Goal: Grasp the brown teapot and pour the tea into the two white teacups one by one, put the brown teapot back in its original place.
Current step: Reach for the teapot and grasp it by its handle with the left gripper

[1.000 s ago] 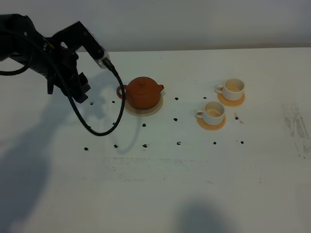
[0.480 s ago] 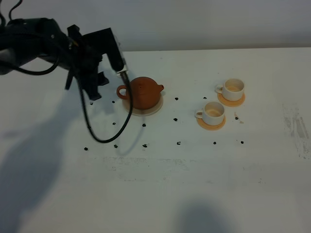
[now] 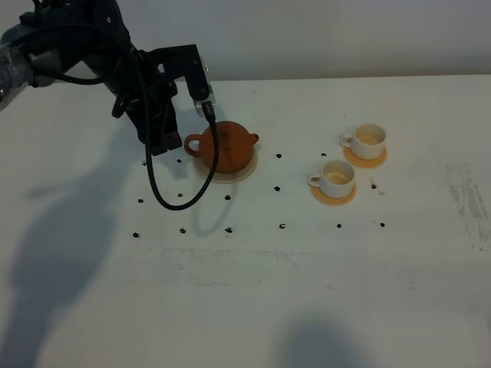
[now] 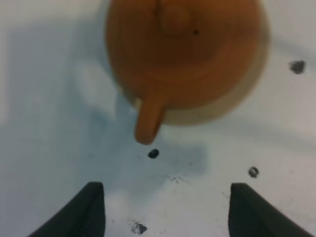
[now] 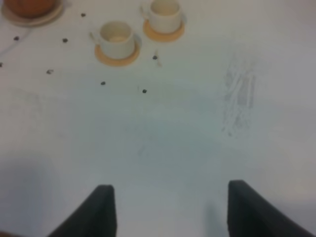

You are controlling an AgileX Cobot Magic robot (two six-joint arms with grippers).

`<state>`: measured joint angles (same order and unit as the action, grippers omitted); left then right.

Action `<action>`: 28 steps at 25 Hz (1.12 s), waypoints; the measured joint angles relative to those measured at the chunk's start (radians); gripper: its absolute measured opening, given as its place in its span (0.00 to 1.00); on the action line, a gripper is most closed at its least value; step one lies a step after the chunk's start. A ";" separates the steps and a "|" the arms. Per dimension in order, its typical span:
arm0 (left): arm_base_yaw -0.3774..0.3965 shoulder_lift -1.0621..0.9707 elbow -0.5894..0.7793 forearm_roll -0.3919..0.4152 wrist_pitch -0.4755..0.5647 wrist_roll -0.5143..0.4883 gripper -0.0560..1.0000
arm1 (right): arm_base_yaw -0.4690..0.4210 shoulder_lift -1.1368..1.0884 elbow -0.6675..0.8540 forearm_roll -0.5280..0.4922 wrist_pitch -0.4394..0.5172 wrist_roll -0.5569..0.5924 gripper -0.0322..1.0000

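The brown teapot [image 3: 228, 146] sits on its cream saucer [image 3: 234, 175], the original place, at the table's middle left, its loop handle [image 3: 192, 143] pointing left. My left gripper [image 3: 163, 142] hovers just left of that handle, open and holding nothing. In the left wrist view the teapot [image 4: 182, 54] and its handle [image 4: 148, 123] lie ahead of the open left gripper [image 4: 165, 212]. The two white teacups [image 3: 337, 177] [image 3: 370, 139] stand on orange coasters to the right. In the right wrist view the right gripper [image 5: 170, 210] is open over bare table, the teacups [image 5: 117, 38] [image 5: 165, 14] far ahead.
Small dark specks [image 3: 281, 226] lie scattered on the white table [image 3: 253, 291] around the teapot and cups. A black cable [image 3: 173, 201] loops down from the left arm in front of the teapot. Scuff marks [image 3: 468, 199] show near the right edge.
The left arm has swung right and toward the teapot, so its open gripper now sits close beside the handle. Teapot and cups have not moved.
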<state>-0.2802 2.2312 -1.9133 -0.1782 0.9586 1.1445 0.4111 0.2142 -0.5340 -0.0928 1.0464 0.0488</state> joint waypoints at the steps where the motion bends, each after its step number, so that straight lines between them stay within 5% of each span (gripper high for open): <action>1: 0.000 0.000 -0.001 0.000 0.000 0.009 0.54 | 0.000 0.000 0.012 0.003 0.000 0.000 0.53; 17: 0.007 0.031 -0.010 0.035 -0.012 0.023 0.54 | -0.001 -0.221 0.038 -0.006 0.023 0.028 0.51; 28: 0.017 0.031 -0.010 0.054 0.090 0.027 0.54 | -0.001 -0.221 0.040 0.005 0.024 0.028 0.41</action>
<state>-0.2636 2.2624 -1.9233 -0.1239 1.0481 1.1713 0.4102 -0.0065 -0.4943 -0.0879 1.0705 0.0769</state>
